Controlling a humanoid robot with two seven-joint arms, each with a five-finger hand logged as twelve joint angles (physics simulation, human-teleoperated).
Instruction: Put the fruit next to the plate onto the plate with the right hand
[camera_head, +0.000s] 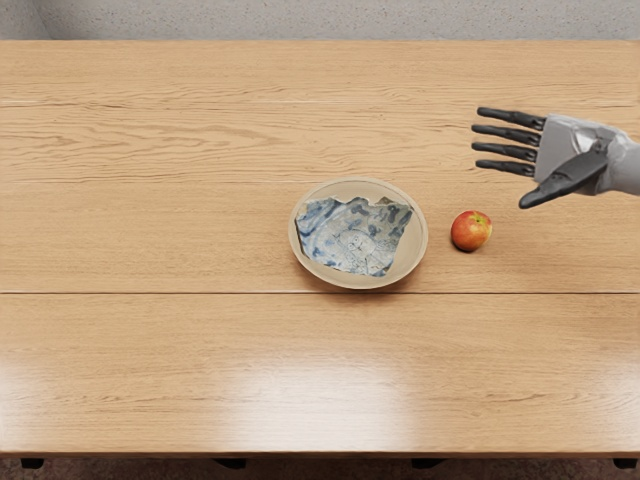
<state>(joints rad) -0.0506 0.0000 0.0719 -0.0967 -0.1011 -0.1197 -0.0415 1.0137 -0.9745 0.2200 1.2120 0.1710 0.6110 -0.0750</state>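
A small red and yellow apple (470, 231) rests on the wooden table just right of the plate (303, 250), a round beige dish with a blue and white pattern inside. The two stand a little apart. My right hand (520, 160) comes in from the right edge, hovering above and to the right of the apple, fingers stretched out toward the left and thumb angled down. It holds nothing. The left arm is out of view.
The wooden table (150, 340) spans the whole view, with its far edge along the top and its near edge along the bottom. Nothing else stands on it besides the plate and the apple.
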